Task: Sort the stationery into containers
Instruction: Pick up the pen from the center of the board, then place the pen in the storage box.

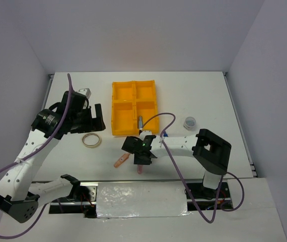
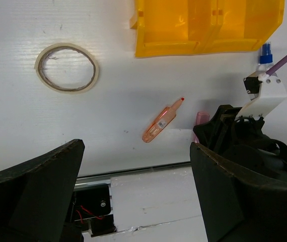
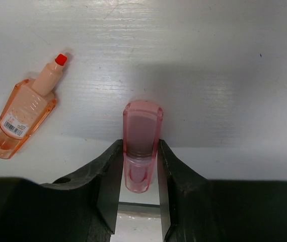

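Frankly, my right hand [image 3: 141, 154] pinches the pink stick [image 3: 142, 123] about the middle of its body.

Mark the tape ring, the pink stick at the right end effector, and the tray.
tape ring [image 2: 65, 46], left wrist view, top of its band.
pink stick [image 3: 142, 131], right wrist view, middle of its body.
tray [image 1: 114, 108], top external view, left outer wall.
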`<state>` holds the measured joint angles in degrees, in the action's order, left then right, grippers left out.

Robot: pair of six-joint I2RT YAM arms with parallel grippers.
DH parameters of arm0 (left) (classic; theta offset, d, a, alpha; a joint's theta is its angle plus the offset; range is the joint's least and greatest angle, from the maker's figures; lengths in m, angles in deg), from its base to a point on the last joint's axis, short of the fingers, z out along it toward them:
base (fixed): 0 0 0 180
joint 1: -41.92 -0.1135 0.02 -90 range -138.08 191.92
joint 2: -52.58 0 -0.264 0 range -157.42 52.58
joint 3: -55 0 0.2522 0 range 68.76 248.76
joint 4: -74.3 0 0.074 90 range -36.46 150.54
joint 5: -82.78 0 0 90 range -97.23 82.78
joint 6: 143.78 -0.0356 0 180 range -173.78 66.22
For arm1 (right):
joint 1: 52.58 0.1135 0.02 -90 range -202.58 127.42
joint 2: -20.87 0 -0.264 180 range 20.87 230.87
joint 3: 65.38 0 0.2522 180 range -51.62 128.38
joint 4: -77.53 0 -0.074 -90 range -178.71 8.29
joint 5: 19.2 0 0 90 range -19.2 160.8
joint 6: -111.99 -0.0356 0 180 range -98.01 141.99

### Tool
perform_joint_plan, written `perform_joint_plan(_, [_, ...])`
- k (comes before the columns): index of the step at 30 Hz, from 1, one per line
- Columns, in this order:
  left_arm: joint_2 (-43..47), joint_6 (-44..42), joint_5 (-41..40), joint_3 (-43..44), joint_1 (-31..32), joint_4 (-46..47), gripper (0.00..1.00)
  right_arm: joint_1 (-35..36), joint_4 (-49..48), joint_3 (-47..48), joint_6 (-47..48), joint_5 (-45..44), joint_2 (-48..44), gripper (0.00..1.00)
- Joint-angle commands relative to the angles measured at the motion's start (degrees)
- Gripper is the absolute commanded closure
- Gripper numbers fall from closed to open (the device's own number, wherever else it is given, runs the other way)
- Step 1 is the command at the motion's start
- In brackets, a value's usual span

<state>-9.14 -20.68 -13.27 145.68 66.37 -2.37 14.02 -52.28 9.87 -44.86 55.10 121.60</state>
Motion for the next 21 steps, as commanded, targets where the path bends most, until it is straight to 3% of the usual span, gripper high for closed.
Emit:
perform_joint_plan(1, [0.1,-1.46,1.12,-0.28,-0.19,1.3,0.01,0.36,-1.79,-1.2,-1.01,-2.05,0.26,0.79])
perform_joint_plan(3, [-0.16,-1.81,0.77,-0.11,-0.19,1.65,0.01,0.01,-3.73,-1.55,1.72,-3.53,-2.37,0.86])
perform_joint_plan(5, [0.1,-2.16,0.33,-0.28,-0.19,1.83,0.01,-1.04,-3.29,-1.12,3.12,-5.38,-6.91,0.87])
perform_joint_plan(8, [1.06,-2.25,0.42,-2.47,-0.19,3.58,0.01,-5.07,-9.24,-2.08,13.99,-5.05,-14.23,0.86])
perform_joint_plan(9, [1.5,-2.17,0.51,-4.74,-0.19,4.29,0.01,-8.91,-14.23,-2.25,22.21,-2.86,-15.55,0.86])
perform_joint_plan(11, [2.64,-1.38,0.24,-7.3,-0.19,6.57,0.01,-12.71,-16.12,-1.04,27.8,1.9,-17.4,0.86])
perform_joint_plan(16, [4.05,0.38,1.38,-13.02,-0.19,8.86,0.01,-23.61,-13.94,9.31,41.41,7.61,-12.42,0.83])
perform_joint_plan(21, [6.51,-0.05,-1.25,-16.27,-0.19,10.79,0.01,-28.11,-12.0,18.56,48.21,9.46,-3.8,0.79])
